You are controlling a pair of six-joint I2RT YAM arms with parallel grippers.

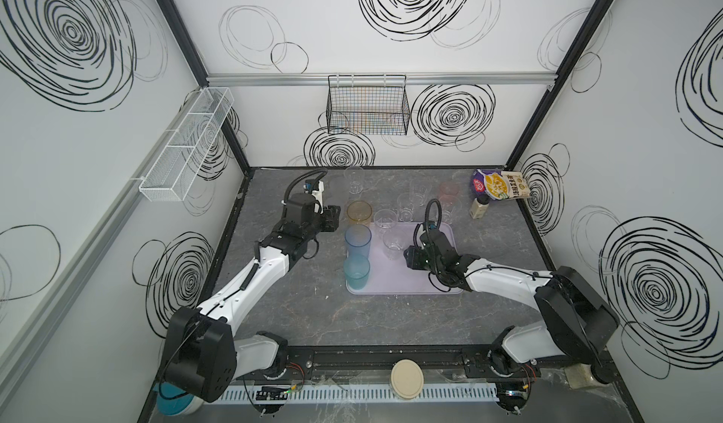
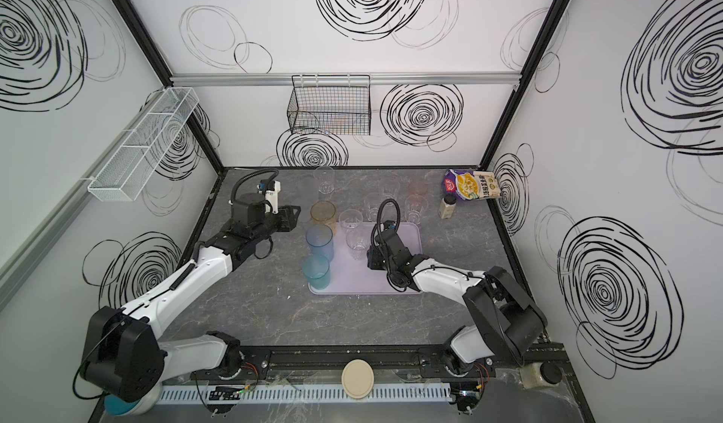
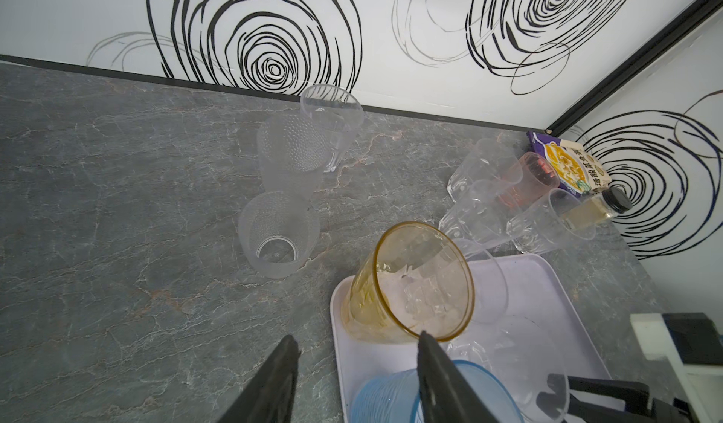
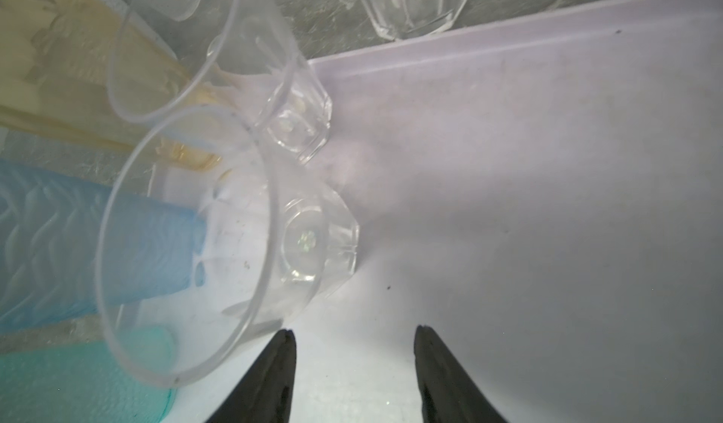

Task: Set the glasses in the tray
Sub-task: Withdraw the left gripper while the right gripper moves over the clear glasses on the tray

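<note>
The lilac tray [image 1: 395, 282] [image 2: 352, 280] holds an amber glass [image 1: 358, 211] [image 3: 410, 284], a tall blue glass [image 1: 357, 241], a teal glass [image 1: 356, 271] and two clear glasses [image 1: 385, 220] [image 4: 219, 252]. Behind the tray stand several clear glasses [image 1: 405, 205], a pink one [image 1: 448, 192] and two frosted ones [image 3: 277, 233]. My left gripper [image 1: 334, 218] [image 3: 358, 341] is open and empty, just left of the amber glass. My right gripper [image 1: 407, 258] [image 4: 354, 331] is open and empty over the tray floor, beside the nearer clear glass.
A snack bag [image 1: 502, 184] and a small cream bottle [image 1: 479, 207] sit at the back right. On the back wall hangs a black wire basket [image 1: 367, 106], on the left wall a white mesh shelf [image 1: 187, 143]. A round cream disc [image 1: 407, 378] lies at the front edge.
</note>
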